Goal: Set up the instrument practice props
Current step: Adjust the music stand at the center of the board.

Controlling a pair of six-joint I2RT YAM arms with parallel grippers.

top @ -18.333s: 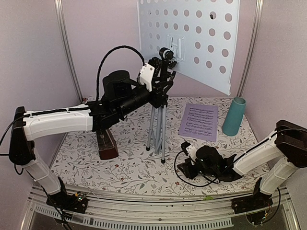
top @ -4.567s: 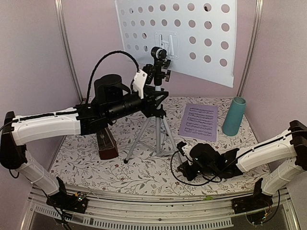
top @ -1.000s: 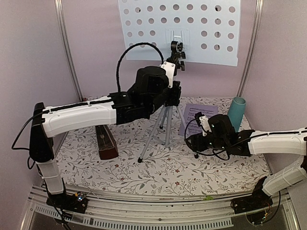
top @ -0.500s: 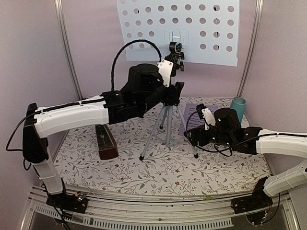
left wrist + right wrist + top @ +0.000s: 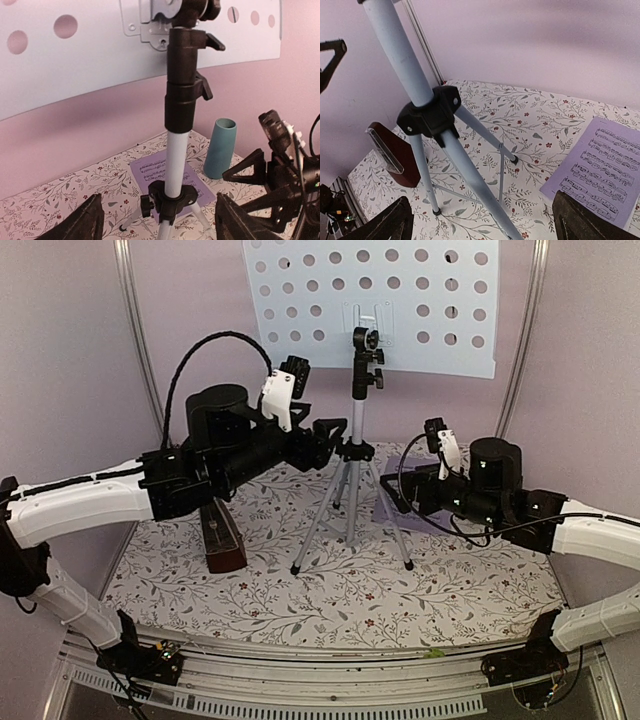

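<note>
A floral-print cloth covers the table (image 5: 330, 605). Pale pink walls (image 5: 70, 360) close it in on three sides, with metal posts (image 5: 135, 340) at the back corners and a metal rail (image 5: 330, 665) along the near edge.

The music stand (image 5: 357, 410) stands upright mid-table. Its three legs (image 5: 318, 525) are splayed on the cloth, and its perforated desk (image 5: 420, 300) sits high against the back wall.

The left gripper (image 5: 325, 435) hangs just beside the stand's pole, on its left, with its fingers spread wide and holding nothing. In the wrist view the pole (image 5: 176, 155) rises ahead of the gap between them, apart from both.

The right gripper (image 5: 485, 215) sits low on the tripod's other side, its jaws likewise spread wide. One leg slopes down through the gap, below the black hub (image 5: 429, 116); whether a finger touches it I cannot tell.

The metronome (image 5: 222, 540) stands beneath the left arm, well left of both sets of jaws. The sheet music (image 5: 600, 170) lies flat on the cloth, behind and below the right jaws. Bare cloth runs from the tripod feet to the near rail.

Ahead and to the right of the left jaws, past the sheet, a teal cup (image 5: 220, 147) stands upright. Its inside is mostly hidden.
</note>
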